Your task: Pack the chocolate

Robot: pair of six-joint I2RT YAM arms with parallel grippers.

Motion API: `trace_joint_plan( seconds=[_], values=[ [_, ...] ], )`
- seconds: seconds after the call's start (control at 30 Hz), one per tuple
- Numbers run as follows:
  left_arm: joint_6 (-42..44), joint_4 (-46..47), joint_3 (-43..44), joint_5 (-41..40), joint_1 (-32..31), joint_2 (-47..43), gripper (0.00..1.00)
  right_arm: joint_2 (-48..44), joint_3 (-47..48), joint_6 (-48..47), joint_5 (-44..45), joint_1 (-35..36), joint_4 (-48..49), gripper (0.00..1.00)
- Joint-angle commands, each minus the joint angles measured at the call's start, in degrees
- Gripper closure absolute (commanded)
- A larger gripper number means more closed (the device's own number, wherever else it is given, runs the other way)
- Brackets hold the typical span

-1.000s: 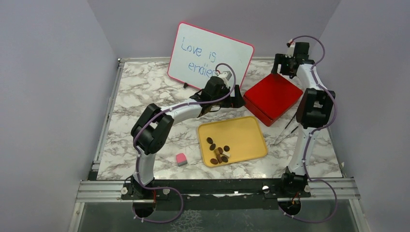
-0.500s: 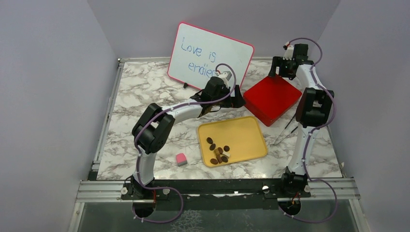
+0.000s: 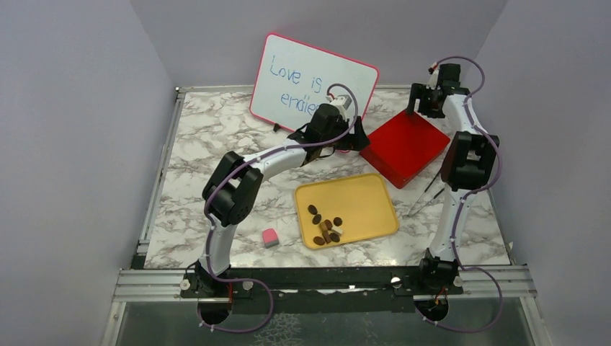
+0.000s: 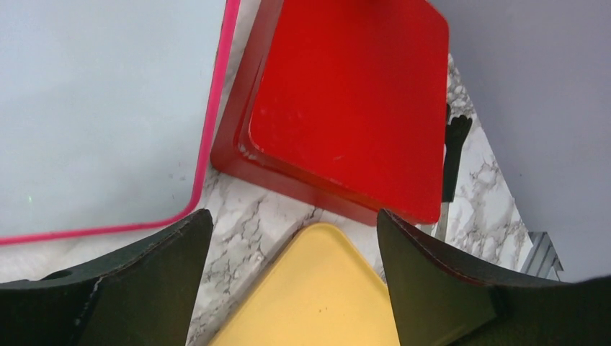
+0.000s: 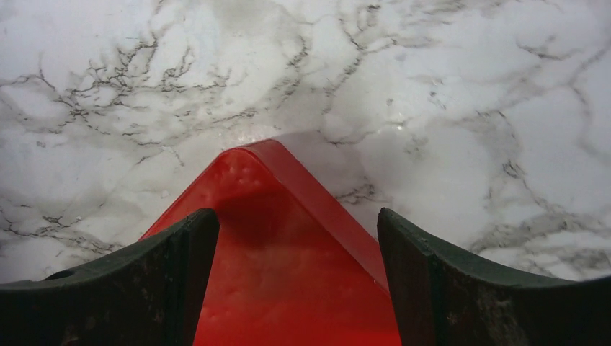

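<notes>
Several small chocolate pieces point(image 3: 326, 223), mostly dark brown with one pale piece, lie at the near left of a yellow tray point(image 3: 367, 198). A closed red box point(image 3: 405, 144) stands behind the tray; it also shows in the left wrist view point(image 4: 346, 108) and the right wrist view point(image 5: 288, 281). My left gripper point(image 3: 358, 138) is open and empty, just left of the box's left corner, above the gap between box and whiteboard. My right gripper point(image 3: 420, 104) is open and empty over the box's far corner.
A pink-rimmed whiteboard point(image 3: 313, 83) with blue writing leans at the back, close behind the left gripper. A pink-and-white cube point(image 3: 270, 238) sits near the front left. Thin dark tongs point(image 3: 425, 196) lie right of the tray. Grey walls enclose the marble table point(image 3: 209, 144).
My left gripper has moved up and right, closer to the red box's left corner. My right gripper has shifted slightly back over the box's far corner.
</notes>
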Motion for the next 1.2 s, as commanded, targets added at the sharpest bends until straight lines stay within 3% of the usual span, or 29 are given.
trace_joint_plan(
  seconds=[0.0, 0.17, 0.27, 0.43, 0.53, 0.63, 0.93, 1.17],
  values=[
    [3.3, -0.7, 5.1, -3.5, -0.1, 1.6, 0.21, -6.6, 0.4, 7.2, 8.6, -0.4, -3.9, 0.15],
    [4.4, -0.4, 10.3, -2.5, -0.1, 5.2, 0.31, -11.9, -3.9, 10.4, 9.8, -0.4, -4.5, 0.18],
    [4.7, 0.6, 12.6, -1.1, -0.1, 6.9, 0.42, -13.4, -4.9, 11.8, 7.9, -0.4, -7.9, 0.27],
    [5.2, 3.6, 14.4, 1.3, -0.2, 8.6, 0.55, -19.6, -13.4, 12.9, 0.6, -0.4, -9.1, 0.54],
    [5.8, 4.2, 15.1, 2.6, -0.4, 9.3, 0.65, -24.2, -19.7, 13.6, -0.9, -0.3, -8.5, 0.79],
    [6.9, 4.7, 15.2, 2.9, -0.7, 9.7, 0.66, -28.8, -25.3, 15.1, -4.5, -0.3, -7.3, 0.99],
    [11.1, 4.6, 16.3, 4.1, -2.3, 12.1, 0.74, -40.9, -42.9, 21.5, -7.1, -0.1, -1.4, 0.99],
    [11.3, 3.4, 17.1, 3.8, -2.7, 14.7, 0.78, -42.3, -53.1, 23.3, -2.7, 1.0, 1.3, 0.99]
  ],
)
